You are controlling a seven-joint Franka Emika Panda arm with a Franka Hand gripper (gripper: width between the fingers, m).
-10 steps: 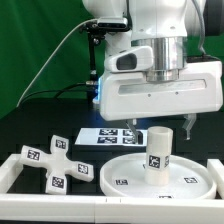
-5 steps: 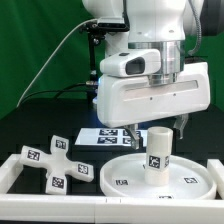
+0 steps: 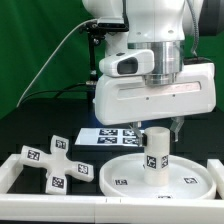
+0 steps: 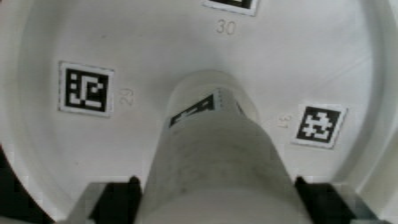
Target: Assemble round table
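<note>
The short thick cylinder (image 3: 157, 153) stands upright on the large rimmed round disc (image 3: 120, 172) at the front, to the exterior view's right. My gripper (image 3: 155, 124) is closed on the cylinder's top. In the wrist view the cylinder (image 4: 214, 140) fills the space between my two dark fingers (image 4: 118, 198), and the gripper (image 4: 217, 202) straddles it, with the tagged disc (image 4: 143, 50) beneath. The cross-shaped foot (image 3: 50, 160) lies loose at the exterior view's left, apart from the disc.
The marker board (image 3: 108, 136) lies flat behind the disc. A low white border wall (image 3: 18, 172) runs along the front and the exterior view's left side. A green backdrop and a cable stand behind.
My gripper has moved toward the exterior view's left, ending centred over the cylinder. The cylinder has shifted slightly left; the disc and foot have not moved.
</note>
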